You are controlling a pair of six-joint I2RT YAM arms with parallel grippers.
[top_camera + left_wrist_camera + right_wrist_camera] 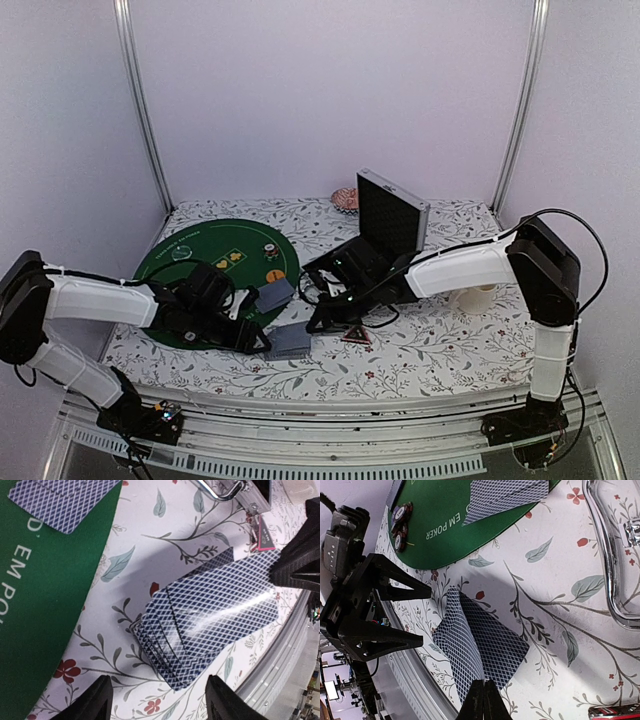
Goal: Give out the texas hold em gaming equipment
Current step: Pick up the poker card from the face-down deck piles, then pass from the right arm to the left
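Green mat [447, 527] reads "EM POKER"; left gripper [160, 694] spread wide beside the cards [220, 615]; right gripper [484, 700] pinched shut at their edge.

We see a grey-blue stack of playing cards [288, 342] on the floral counter [440, 350], between the left claw [260, 340] and the right claw [316, 324]; a second grey-blue card pile [275, 295] rests on the round green felt mat [190, 262], at its edge.
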